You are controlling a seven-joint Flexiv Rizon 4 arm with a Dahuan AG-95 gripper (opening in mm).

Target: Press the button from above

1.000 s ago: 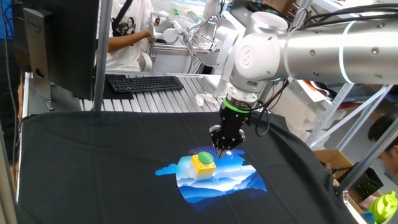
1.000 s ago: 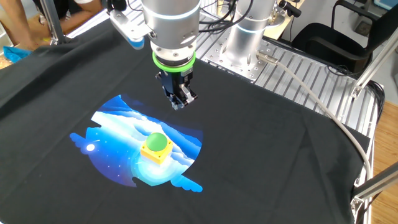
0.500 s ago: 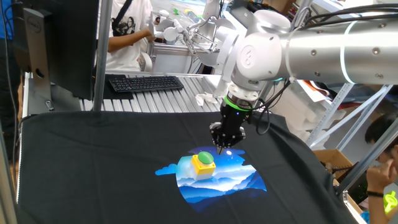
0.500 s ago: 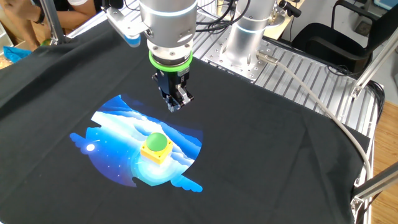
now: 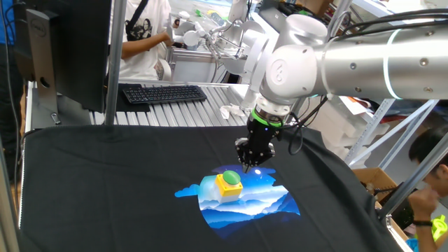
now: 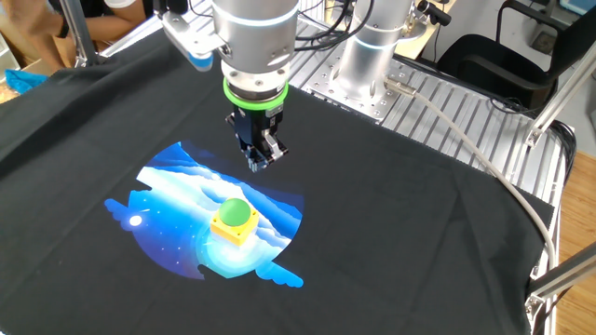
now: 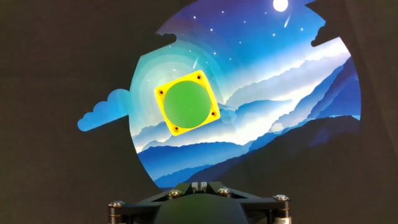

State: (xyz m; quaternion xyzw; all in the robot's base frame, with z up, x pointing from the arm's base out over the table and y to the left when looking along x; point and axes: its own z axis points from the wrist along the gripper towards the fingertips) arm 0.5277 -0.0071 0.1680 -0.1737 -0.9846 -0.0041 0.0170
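The button (image 5: 229, 176) is a green dome on a yellow box (image 5: 229, 187) that stands on a blue printed picture on the black cloth. It also shows in the other fixed view (image 6: 236, 212) and in the hand view (image 7: 186, 102). My gripper (image 5: 246, 166) points down and hangs above the cloth, just on the near side of the button and higher than its cap. In the other fixed view the gripper (image 6: 258, 166) is up-screen of the button. In the hand view the gripper (image 7: 199, 185) shows its fingertips touching each other, with nothing between them.
The black cloth (image 6: 400, 242) covers the table. A keyboard (image 5: 162, 93) and a monitor (image 5: 77, 49) stand at the far side, with a person (image 5: 143, 35) behind. A second robot base (image 6: 368, 46) and slatted metal table (image 6: 466, 121) lie beyond the cloth.
My gripper has shifted slightly sideways, toward the button's side. The button has not moved.
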